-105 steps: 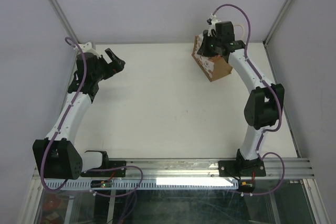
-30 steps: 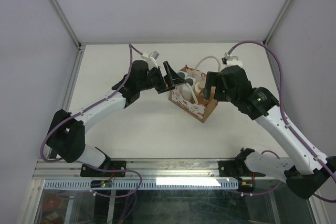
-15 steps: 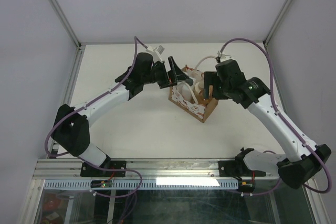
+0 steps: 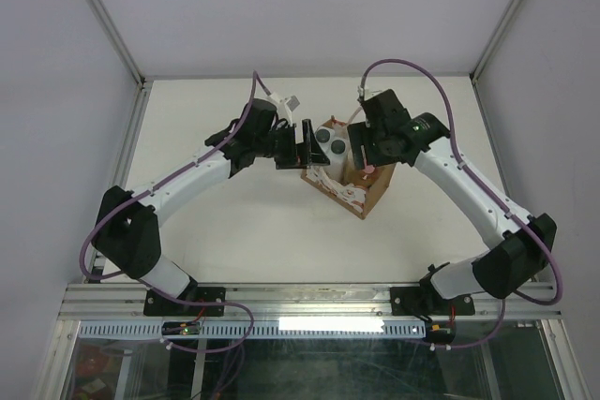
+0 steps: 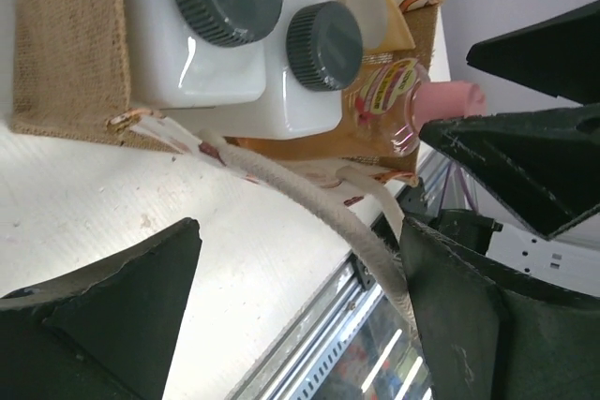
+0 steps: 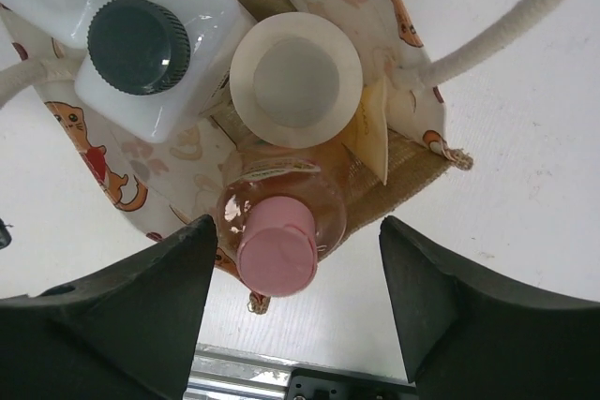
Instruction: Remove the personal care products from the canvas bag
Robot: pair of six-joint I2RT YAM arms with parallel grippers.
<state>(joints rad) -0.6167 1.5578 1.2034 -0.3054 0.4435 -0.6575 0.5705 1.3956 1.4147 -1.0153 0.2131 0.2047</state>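
Nothing is out yet: all 4 bottles (image 6: 141,49) sit in the canvas bag (image 4: 364,196), mid-surface (image 4: 253,217). The right gripper (image 6: 298,231) hangs, jaws apart, astride the peach-orange bottle (image 6: 281,196) (pink cap up), touching nothing. The left gripper (image 5: 300,250), also apart, straddles a rope handle (image 5: 309,205). Earlier the bag stood at the far right corner and the left arm was well away.

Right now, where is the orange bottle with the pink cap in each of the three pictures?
Top external: the orange bottle is a small pink speck at the right side of the canvas bag, mid-picture.
Left wrist: right of centre, upper half, cap pointing right.
Right wrist: centre, lower half, cap facing the camera.
Shared landmark: the two dark caps nearby in the bag.
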